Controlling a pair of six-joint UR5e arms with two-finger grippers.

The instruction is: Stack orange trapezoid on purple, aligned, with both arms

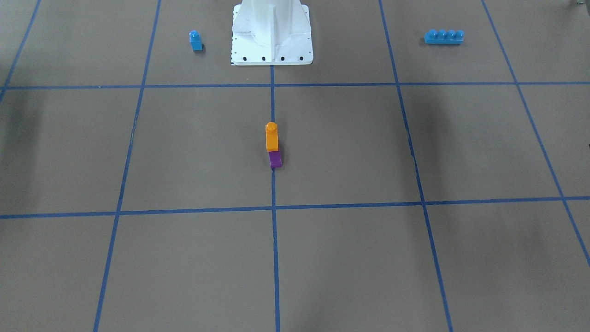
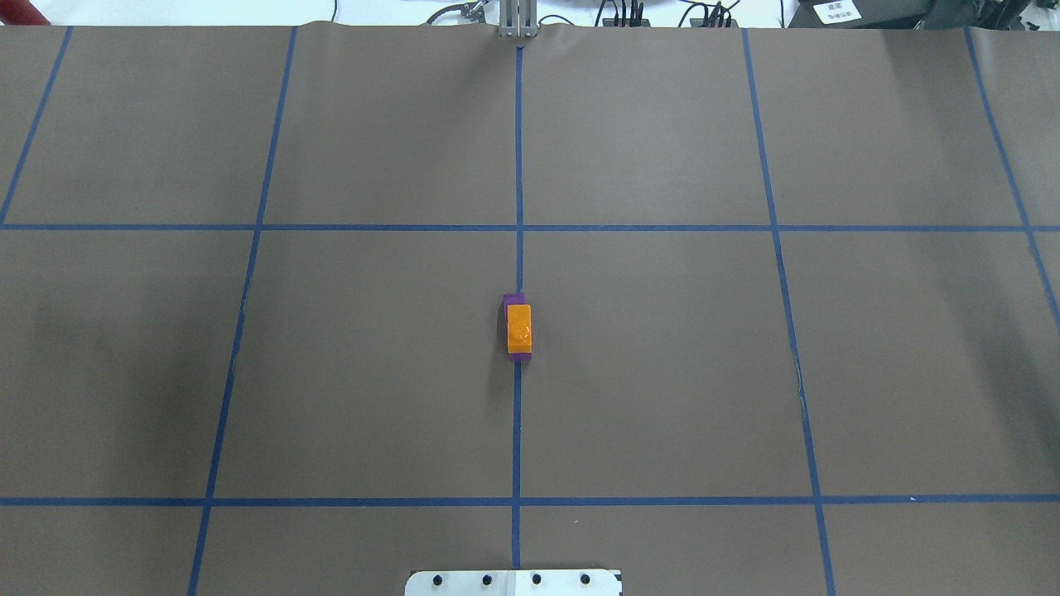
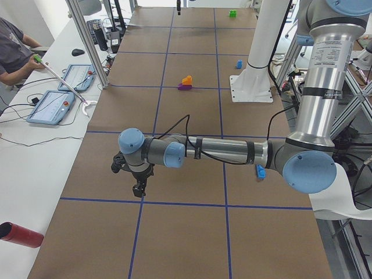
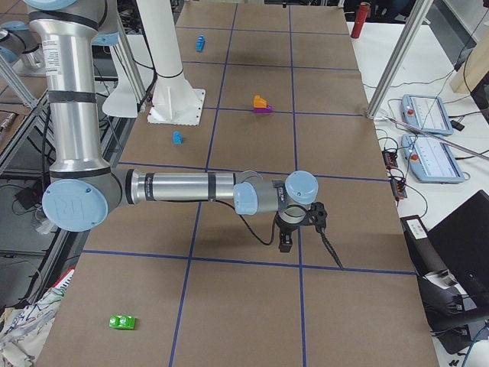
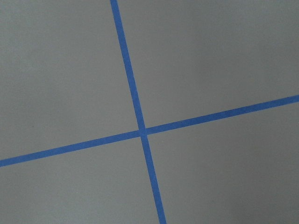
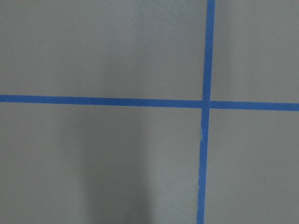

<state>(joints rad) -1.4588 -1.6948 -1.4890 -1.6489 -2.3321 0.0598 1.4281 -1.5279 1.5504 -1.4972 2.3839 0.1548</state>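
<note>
The orange trapezoid (image 1: 272,137) sits on top of the purple block (image 1: 275,159) at the table's middle, on the blue centre line. From overhead the orange trapezoid (image 2: 519,328) covers most of the purple block (image 2: 514,299), whose edges show at both ends. The pair also shows in the side views as orange (image 3: 187,80) on purple (image 3: 184,87), and orange (image 4: 260,101) on purple (image 4: 263,110). My left gripper (image 3: 138,189) and right gripper (image 4: 284,243) hang over the table far from the stack. I cannot tell whether either is open or shut. Both wrist views show only bare table and tape.
A small blue single-stud block (image 1: 196,40) and a long blue four-stud brick (image 1: 444,37) lie near the white robot base (image 1: 272,34). A green block (image 4: 122,323) lies near one table end. A red cylinder (image 3: 20,235) lies at the table's edge. An operator (image 3: 14,49) sits beside the table.
</note>
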